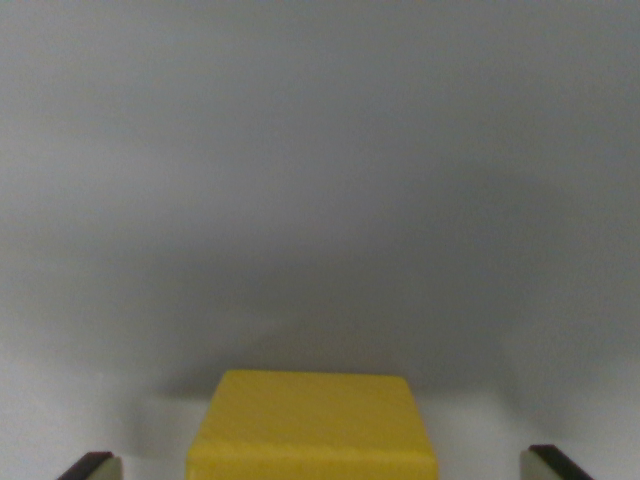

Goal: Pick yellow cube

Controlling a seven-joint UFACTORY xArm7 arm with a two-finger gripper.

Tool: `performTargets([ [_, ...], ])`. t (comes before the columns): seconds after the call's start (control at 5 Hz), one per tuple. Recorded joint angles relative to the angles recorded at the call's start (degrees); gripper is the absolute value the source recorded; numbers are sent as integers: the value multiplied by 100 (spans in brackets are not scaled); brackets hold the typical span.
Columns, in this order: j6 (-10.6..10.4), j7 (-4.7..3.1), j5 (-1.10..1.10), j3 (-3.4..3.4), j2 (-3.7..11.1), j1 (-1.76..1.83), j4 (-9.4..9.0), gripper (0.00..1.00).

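Yellow cube [312,425] sits between parted fingers [92,465].

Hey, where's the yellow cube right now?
In the wrist view the yellow cube sits bottom centre on the grey surface, between the two fingertips at the corners, touching neither.

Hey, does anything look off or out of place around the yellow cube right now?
Nothing stands out. The yellow cube sits squarely on a plain grey surface, looks undamaged, and lies between the open gripper fingertips, which stand clear of it on both sides. No spills or stray items show.
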Motion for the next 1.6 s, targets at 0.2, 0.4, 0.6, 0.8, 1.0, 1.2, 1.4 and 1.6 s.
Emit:
performTargets([
  [0.2, 0, 0, 0, 0, 0, 0, 0, 0],
  [0.4, -5, 1, 0, 1, 1, 1, -4, 0],
  [0.6, -5, 1, 0, 1, 1, 1, -4, 0],
  [0.8, -5, 1, 0, 1, 1, 1, -4, 0],
  [1.0, -5, 1, 0, 1, 1, 1, -4, 0],
  [1.2, -5, 1, 0, 1, 1, 1, -4, 100],
  [1.4, -5, 1, 0, 1, 1, 1, -4, 100],
  [1.6, -5, 1, 0, 1, 1, 1, -4, 100],
])
